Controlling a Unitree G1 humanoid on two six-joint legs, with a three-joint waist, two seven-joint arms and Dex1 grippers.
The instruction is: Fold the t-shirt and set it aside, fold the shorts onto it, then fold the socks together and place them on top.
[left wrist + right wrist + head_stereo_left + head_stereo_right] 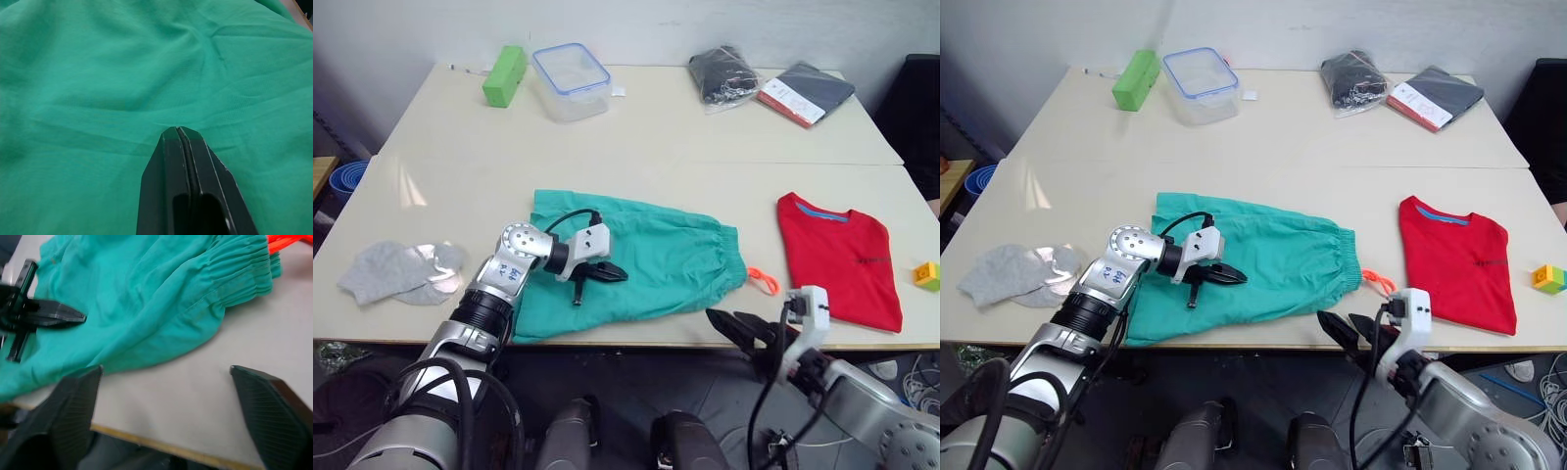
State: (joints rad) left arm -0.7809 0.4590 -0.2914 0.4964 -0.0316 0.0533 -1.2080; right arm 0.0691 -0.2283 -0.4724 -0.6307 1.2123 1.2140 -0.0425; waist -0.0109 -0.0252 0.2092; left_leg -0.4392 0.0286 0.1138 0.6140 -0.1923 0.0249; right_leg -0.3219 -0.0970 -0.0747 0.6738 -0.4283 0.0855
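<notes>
A red t-shirt point(840, 258) lies folded at the table's right side. Teal shorts point(646, 259) lie folded in half lengthwise mid-table. The left gripper point(612, 274), fingers pressed together and holding nothing, rests over the shorts. The right gripper point(736, 328) hangs off the near edge, fingers spread wide. Grey socks point(399, 271) wait loose at the left. Shorts and socks look unfinished.
</notes>
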